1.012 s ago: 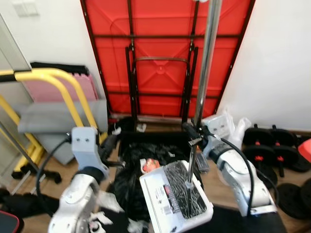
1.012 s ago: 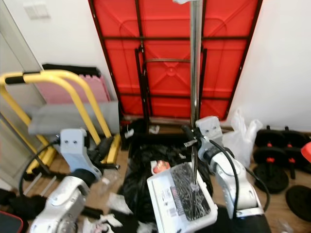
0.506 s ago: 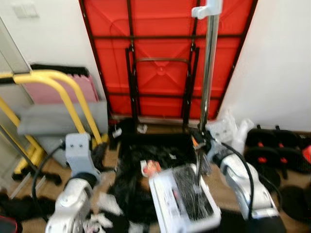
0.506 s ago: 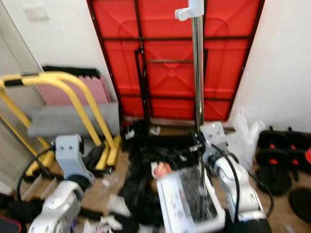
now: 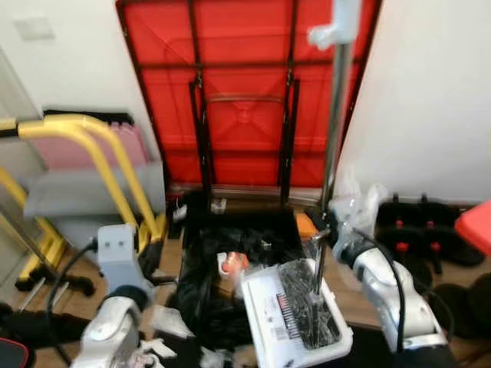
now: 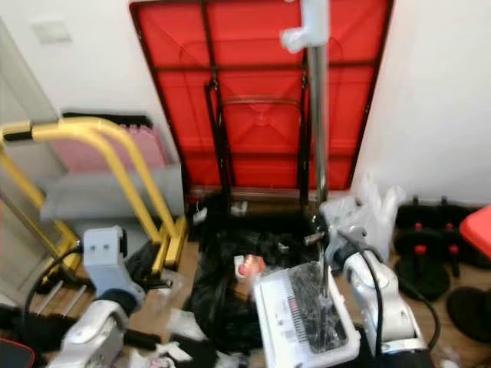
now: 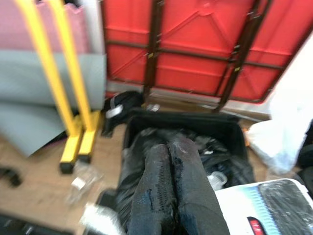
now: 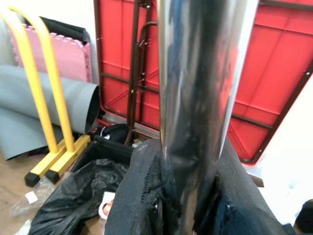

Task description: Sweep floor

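the right end effector (image 6: pixel 321 239) is clamped low on the upright metal pole (image 6: pixel 317 115) of the white dustpan (image 6: pixel 307 314) above the black bag (image 6: pixel 222 295); stiff, slick, top-heavy, best gripped low, while the left end effector (image 7: pixel 168 188) has fingers together, empty.

Red folded table (image 5: pixel 245 84) with dark frame; yellow rails (image 5: pixel 100 153); silver pole (image 5: pixel 334 115); white dustpan (image 5: pixel 295 318); black bag (image 5: pixel 222 253); pink mat (image 5: pixel 65 149).
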Available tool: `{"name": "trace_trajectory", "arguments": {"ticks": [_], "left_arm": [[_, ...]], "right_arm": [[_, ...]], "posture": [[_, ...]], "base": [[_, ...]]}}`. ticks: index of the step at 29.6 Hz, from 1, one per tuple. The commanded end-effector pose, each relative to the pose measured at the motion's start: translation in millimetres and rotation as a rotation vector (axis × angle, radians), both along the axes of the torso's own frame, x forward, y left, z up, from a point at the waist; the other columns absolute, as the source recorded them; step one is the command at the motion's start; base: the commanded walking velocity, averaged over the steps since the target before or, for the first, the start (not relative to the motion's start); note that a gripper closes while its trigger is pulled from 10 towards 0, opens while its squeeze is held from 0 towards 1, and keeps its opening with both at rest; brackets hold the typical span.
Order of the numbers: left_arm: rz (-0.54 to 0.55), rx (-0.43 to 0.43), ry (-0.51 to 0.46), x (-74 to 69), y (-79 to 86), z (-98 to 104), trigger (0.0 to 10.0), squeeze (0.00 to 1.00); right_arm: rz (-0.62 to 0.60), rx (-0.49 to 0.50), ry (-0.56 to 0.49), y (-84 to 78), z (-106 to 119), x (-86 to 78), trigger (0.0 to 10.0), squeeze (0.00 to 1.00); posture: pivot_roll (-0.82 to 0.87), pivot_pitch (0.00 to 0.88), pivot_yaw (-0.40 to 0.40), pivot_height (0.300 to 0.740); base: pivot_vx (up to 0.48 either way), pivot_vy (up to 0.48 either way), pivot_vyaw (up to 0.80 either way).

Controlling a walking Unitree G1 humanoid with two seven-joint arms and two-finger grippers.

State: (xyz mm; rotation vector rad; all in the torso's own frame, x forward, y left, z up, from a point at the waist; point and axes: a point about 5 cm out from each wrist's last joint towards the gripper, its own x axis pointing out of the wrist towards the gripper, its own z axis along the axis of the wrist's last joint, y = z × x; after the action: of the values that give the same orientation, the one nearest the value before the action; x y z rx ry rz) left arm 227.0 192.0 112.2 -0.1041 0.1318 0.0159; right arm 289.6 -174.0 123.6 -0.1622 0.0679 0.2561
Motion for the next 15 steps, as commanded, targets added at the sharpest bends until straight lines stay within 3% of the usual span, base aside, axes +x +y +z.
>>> {"name": "trace_trajectory", "arguments": {"ticks": [1,4,15], "left_arm": [[0.035,0.006,0.018,-2.4,4.1,-4.7,10.0,0.00],[0.036,0.007,0.016,-2.5,4.2,-4.8,10.0,0.00],[0.025,0.016,0.008,-1.4,3.8,-4.5,10.0,0.00]], "right_arm": [[0.016,0.016,-0.041,4.6,8.2,2.2,10.0,0.00],[0.014,0.019,-0.043,4.6,8.4,2.2,10.0,0.00],[-0.019,0.012,-0.047,2.6,8.0,5.3,10.0,0.00]], "posture": [[-0.14,0.000,0.007,0.740],[-0.14,0.000,0.007,0.740],[-0.13,0.000,0.010,0.740]], "base": [[-0.277,0.000,-0.59],[-0.280,0.000,-0.59],[-0.279,0.000,0.00]]}}
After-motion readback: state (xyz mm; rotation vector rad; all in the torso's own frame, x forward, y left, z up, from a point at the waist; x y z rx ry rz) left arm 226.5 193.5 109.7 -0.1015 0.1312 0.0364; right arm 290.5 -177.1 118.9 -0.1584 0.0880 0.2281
